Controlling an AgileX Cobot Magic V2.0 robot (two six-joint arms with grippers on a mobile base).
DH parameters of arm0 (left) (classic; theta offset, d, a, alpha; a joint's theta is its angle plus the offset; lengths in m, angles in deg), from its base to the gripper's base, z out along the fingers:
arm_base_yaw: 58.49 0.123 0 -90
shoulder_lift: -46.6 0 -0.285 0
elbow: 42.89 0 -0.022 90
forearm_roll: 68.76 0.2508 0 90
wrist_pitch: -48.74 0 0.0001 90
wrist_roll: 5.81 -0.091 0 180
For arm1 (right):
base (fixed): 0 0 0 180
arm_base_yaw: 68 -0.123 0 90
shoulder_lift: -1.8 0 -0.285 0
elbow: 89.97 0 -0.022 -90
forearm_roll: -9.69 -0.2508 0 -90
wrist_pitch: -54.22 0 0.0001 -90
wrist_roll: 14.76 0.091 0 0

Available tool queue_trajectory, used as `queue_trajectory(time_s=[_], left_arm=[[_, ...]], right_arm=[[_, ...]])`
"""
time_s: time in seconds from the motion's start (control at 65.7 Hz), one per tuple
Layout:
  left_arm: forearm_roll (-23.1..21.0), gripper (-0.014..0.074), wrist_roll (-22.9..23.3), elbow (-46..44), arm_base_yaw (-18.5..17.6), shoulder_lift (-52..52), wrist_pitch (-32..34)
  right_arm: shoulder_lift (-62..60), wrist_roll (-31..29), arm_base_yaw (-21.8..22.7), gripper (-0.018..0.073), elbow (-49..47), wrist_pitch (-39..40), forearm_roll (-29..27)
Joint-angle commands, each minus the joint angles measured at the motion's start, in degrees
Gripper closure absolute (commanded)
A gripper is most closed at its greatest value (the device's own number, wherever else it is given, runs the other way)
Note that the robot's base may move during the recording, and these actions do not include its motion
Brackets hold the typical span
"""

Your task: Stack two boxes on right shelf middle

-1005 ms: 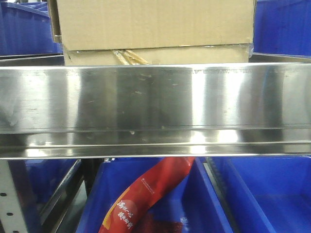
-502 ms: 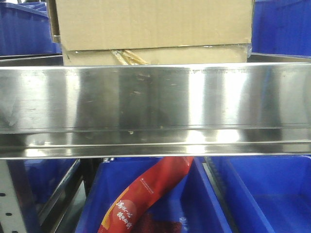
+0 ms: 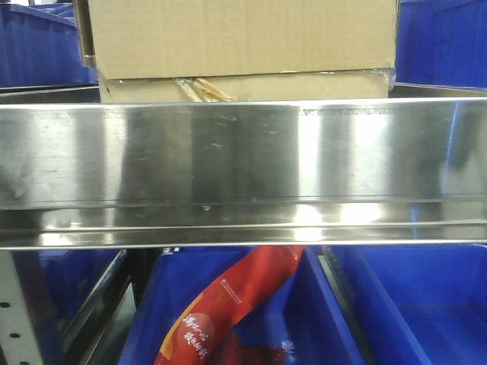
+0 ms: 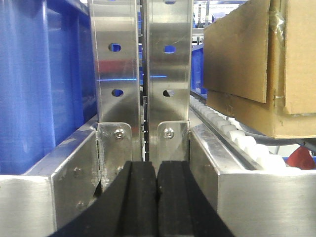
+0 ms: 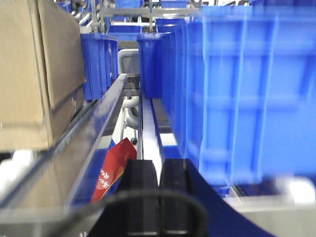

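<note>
The tall box [image 3: 242, 36] sat on top of the shallow box [image 3: 247, 86], and both rested on the shiny steel shelf [image 3: 243, 156]. In the half second before, the tall box had stayed in the same place on the one below. Nothing held either box. The left gripper [image 4: 157, 197] had its jaws pressed together, empty, low beside the shelf's grey posts [image 4: 143, 69]. The right gripper [image 5: 159, 197] also had its jaws together, holding nothing, off to the right of the boxes. The stacking looked done. Blue bins [image 3: 441, 42] stood on both sides, and a red packet [image 3: 228, 312] lay in a bin [image 3: 396, 304] under the shelf.
</note>
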Motion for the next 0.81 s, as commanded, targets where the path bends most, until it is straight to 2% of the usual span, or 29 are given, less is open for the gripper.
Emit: queue_trajectory(time_s=[0.0,0.122,0.228,0.792], left_arm=[[0.0,0.0707,-0.32,-0.05,0.27,-0.33,1.04],[0.0,0.0707,-0.32,-0.05,0.27,-0.33,1.04],[0.0,0.0707,-0.32,-0.05,0.27,-0.33,1.04],[0.0,0.0707,-0.32,-0.05,0.27,-0.33,1.82]], right_arm=[[-4.87,0.46,0.32,0.0721,3.91,2.17,0.23],[-6.46,0.31,0.32,0.0721,4.9,1.04,0.35],[-6.46,0.31,0.08,0.0721,4.9,-0.18,2.6],[-6.46,0.31,0.08,0.0721,4.9,-0.18,2.6]])
